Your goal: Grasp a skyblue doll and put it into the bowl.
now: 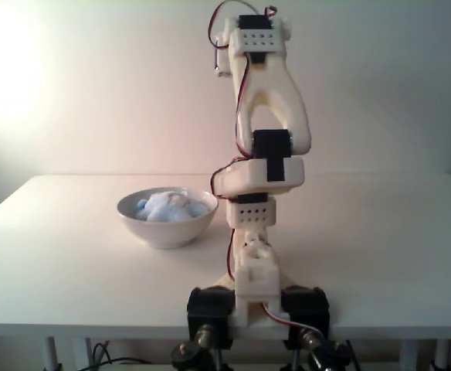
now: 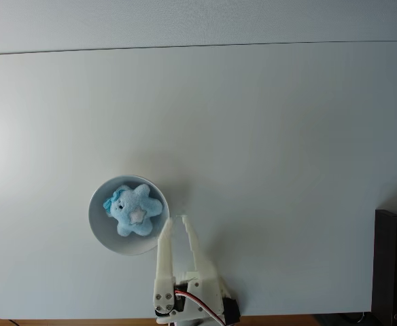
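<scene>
Doll: the sky-blue doll lies inside the bowl, star-shaped from above, with a pale star patch on its middle and a brighter blue tuft toward the bowl's left rim; in the front fixed view the doll shows as a soft lump just topping the rim.

Bowl: the white bowl stands upright on the table; in the front fixed view the bowl sits left of my arm.

Gripper: my gripper points at the far edge of the table, just right of the bowl; one finger's tip appears beside or over the bowl's right rim. The two fingers are slightly spread, with a narrow gap and nothing between them.

Arm: my arm is folded up tall over its base, right of the bowl.

Table: the white table carries the bowl left of its centre, well back from its front edge.

Base: black clamps hold my base to the table edge, in front of the bowl and to its right.
</scene>
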{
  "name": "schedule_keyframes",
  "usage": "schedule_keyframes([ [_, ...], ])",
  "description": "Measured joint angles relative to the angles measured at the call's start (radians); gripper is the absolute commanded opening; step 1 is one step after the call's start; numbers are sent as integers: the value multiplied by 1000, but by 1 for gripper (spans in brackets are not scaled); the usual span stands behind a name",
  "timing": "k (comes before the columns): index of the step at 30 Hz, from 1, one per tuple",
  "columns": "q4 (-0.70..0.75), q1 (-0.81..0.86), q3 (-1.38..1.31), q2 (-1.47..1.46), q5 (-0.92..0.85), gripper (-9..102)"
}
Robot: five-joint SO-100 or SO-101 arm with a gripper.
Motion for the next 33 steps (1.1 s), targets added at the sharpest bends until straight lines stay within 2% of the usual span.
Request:
schedule_keyframes([
  [5, 3, 87, 98, 120, 0, 6],
  [11, 3, 91, 350, 333, 0, 6],
  [21, 3, 92, 520, 356, 0, 6],
  [33, 3, 64, 887, 350, 0, 6],
])
